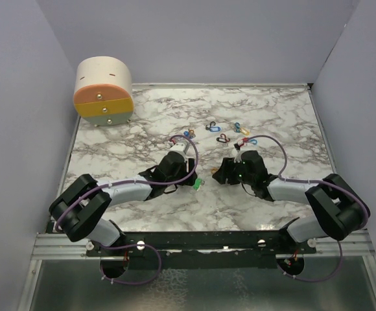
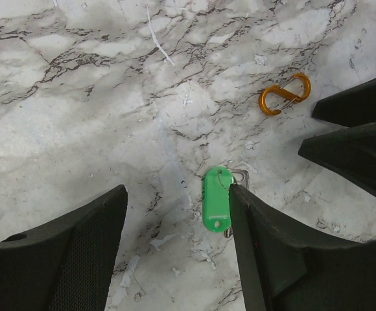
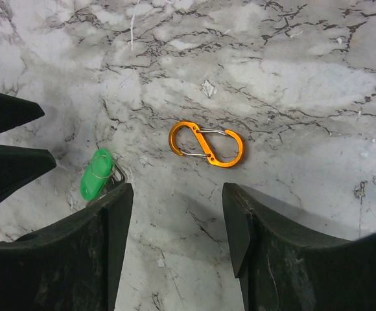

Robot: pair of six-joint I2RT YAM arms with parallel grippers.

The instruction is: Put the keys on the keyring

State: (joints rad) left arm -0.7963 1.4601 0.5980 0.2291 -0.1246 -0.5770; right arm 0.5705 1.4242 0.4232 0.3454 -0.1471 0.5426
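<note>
Pick-up stage: left claw (image 2: 175, 194) held spread at green key (image 2: 216, 197), right claw (image 3: 178, 191) spread over orange clip (image 3: 206, 144); pinching is required.

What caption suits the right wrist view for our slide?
Open right gripper facing an orange S-shaped clip on the marble table, green-tagged key alongside.

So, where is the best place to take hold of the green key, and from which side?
I would grip the green key by its plastic head, across the narrow width, coming straight down from above. It lies flat on the table, so no edge is raised for a sideways pinch, and the metal part looks too thin to catch.
</note>
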